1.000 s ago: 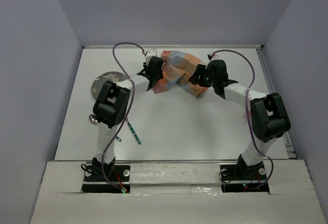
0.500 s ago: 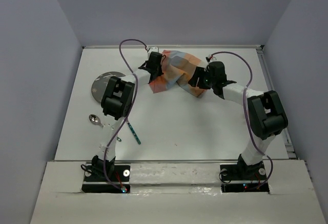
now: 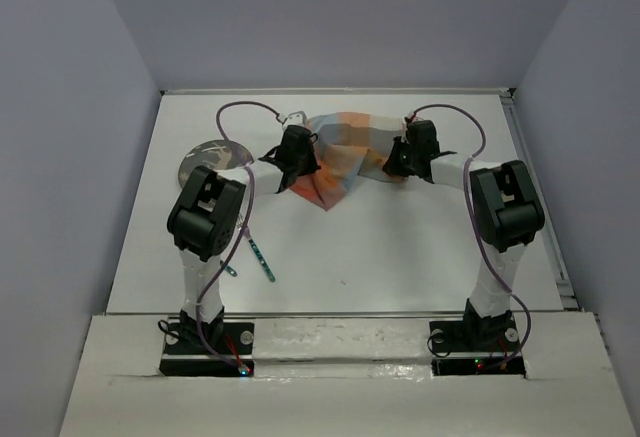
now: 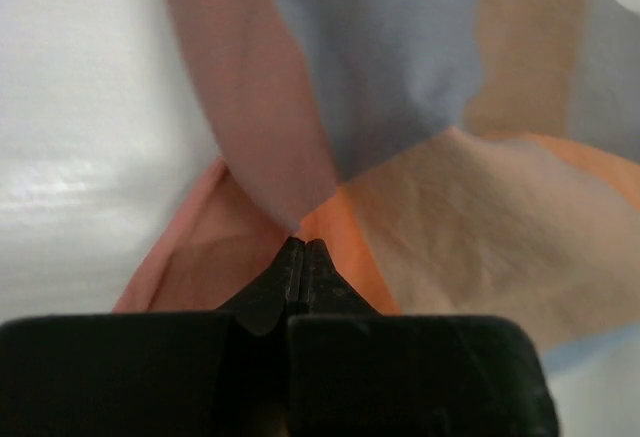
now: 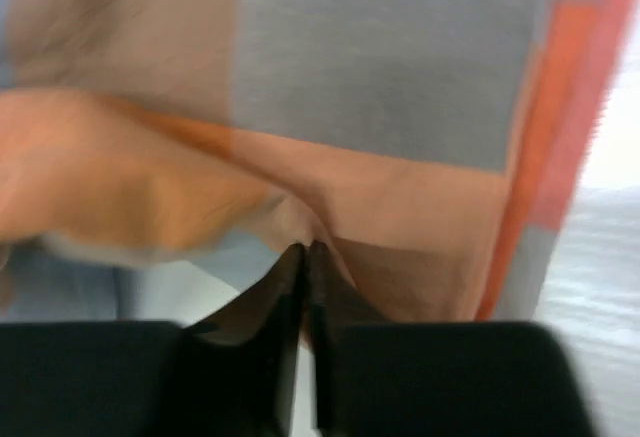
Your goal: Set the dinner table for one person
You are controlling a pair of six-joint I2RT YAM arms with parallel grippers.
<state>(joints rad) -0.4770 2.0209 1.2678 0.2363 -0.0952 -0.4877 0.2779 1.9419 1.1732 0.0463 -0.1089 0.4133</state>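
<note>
The white desk point(image 3: 400, 247) fills the top view, long axis left to right. The left arm point(image 3: 205, 219) and right arm point(image 3: 505, 212) reach to its far middle, left end effector point(image 4: 303, 252) and right end effector point(image 5: 305, 254) each clamped on the checkered cloth point(image 3: 345, 147).

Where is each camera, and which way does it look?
Top external: above, behind the robot, looking down on the dinner table; left arm and right arm show.
Left wrist: on the left arm, looking past the shut left gripper at the checkered cloth.
Right wrist: on the right arm, past the shut right gripper at that cloth.
All share the cloth.
</note>
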